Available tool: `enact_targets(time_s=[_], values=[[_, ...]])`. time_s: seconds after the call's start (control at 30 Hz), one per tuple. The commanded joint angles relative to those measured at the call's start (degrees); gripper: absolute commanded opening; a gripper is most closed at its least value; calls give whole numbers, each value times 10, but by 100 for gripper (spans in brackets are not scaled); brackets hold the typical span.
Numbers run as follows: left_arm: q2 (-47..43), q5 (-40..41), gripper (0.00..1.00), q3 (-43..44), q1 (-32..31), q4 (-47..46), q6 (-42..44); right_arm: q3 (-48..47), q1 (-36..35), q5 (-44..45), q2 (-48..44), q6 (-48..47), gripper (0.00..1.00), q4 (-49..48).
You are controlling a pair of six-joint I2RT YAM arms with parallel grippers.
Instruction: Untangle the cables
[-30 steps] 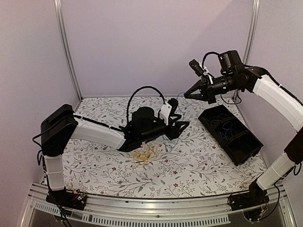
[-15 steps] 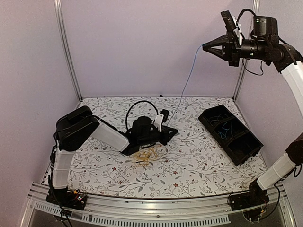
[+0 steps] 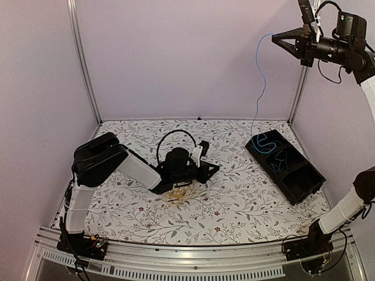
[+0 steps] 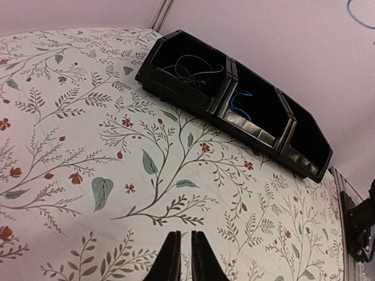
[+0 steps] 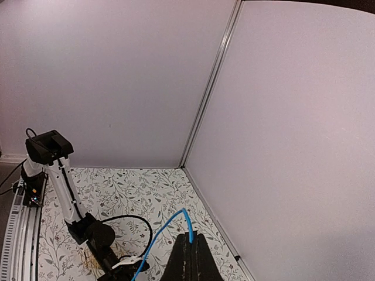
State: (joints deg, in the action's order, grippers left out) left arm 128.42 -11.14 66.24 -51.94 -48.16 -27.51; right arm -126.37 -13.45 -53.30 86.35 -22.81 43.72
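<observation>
A small yellow-orange tangle of cables (image 3: 179, 192) lies on the floral table under my left wrist. My left gripper (image 3: 215, 168) hovers low just right of it. In the left wrist view its fingers (image 4: 174, 252) stand almost together around the gripper's midpoint (image 4: 186, 233), and nothing shows between them. My right gripper (image 3: 275, 37) is raised high at the back right, shut on the top end of a blue cable (image 3: 262, 82). That cable hangs down to the black bin (image 3: 302, 190). In the right wrist view the blue cable (image 5: 161, 231) curves out of the shut gripper (image 5: 188, 234).
The three-compartment black bin (image 4: 218, 104) sits at the right of the table, with blue wires (image 4: 240, 99) in its middle compartment and thin dark wires (image 4: 187, 64) in the end one. Walls and metal posts (image 3: 82, 64) enclose the table.
My right gripper rose and swung right, drawing the blue cable away from my left gripper until its lower end hangs at the bin. My left gripper closed and drew back slightly toward the tangle.
</observation>
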Motion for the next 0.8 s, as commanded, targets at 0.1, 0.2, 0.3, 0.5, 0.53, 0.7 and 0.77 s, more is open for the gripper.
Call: enact_targets(time_s=[0.1, 0.2, 0.3, 0.5, 0.53, 0.7, 0.77], values=[[-25, -10, 12, -8, 4, 4, 3, 27, 52, 48, -9, 30, 0, -43], [-52, -10, 21, -21, 4, 14, 6, 57, 71, 69, -19, 25, 0, -52], [-83, -8, 28, -37, 4, 22, 10, 88, 97, 75, -31, 27, 0, -63], [-139, -7, 34, -63, 3, 40, 15, 154, 166, 60, -58, 39, 0, -97], [-146, -4, 35, -66, 2, 44, 16, 163, 176, 54, -61, 42, 0, -102], [-172, 14, 37, -71, 1, 60, 21, 194, 209, 38, -74, 53, 0, -117], [-177, 19, 38, -70, 2, 67, 25, 197, 221, 32, -77, 56, 0, -118]])
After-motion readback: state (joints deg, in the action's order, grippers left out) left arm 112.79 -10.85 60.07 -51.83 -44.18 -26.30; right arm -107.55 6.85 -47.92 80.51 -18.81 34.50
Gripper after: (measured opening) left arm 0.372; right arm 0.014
